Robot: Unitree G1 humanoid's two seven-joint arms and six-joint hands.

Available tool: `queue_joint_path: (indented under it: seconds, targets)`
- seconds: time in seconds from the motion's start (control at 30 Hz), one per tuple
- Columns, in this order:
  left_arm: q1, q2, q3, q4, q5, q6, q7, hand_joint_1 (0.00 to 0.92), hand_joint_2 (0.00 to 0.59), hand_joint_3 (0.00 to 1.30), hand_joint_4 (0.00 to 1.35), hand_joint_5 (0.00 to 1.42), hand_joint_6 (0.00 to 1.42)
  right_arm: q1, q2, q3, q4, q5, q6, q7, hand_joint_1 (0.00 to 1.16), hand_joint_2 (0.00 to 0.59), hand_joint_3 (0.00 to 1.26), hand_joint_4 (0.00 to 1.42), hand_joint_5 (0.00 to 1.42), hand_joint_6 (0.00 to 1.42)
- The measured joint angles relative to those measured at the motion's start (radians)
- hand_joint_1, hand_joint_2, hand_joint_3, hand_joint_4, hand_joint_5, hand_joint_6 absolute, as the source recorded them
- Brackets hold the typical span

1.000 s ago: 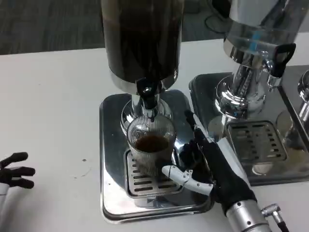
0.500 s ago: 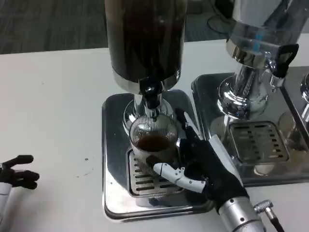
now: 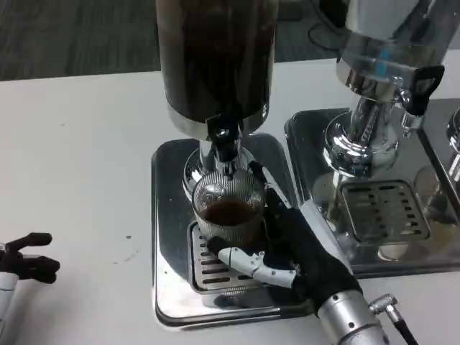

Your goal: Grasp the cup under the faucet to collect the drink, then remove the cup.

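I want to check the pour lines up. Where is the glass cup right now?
In the head view the glass cup stands centre frame on the drip grille, directly under the dark dispenser's faucet, with the right robot hand wrapped around its right side.

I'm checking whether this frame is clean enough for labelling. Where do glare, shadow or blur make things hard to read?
Head view: bright reflections streak the drip tray and the neighbouring dispenser's chrome base; the dark dispenser tank is almost featureless; the ribbed glass cup is readable, dark drink visible inside; the right hand shows black fingers merging with its shadow; the left hand is slightly soft at the edge.
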Motion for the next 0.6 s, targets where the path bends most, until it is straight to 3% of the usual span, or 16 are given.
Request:
queue_joint_path:
  seconds: [0.33,0.6]
  targets:
    - [0.010,0.000,0.000,-0.008,0.000,0.000,0.000,0.000,0.175,0.48,0.63,0.63,0.31,-0.035,0.017,-0.002,0.045,0.019,0.003,-0.008,0.72,0.161,0.00,0.00,0.00,0.23]
    - [0.015,-0.004,0.000,-0.013,0.000,0.000,0.000,0.000,0.178,0.49,0.63,0.63,0.31,-0.050,0.016,-0.001,0.061,0.022,0.000,-0.008,0.76,0.155,0.00,0.07,0.13,0.32]
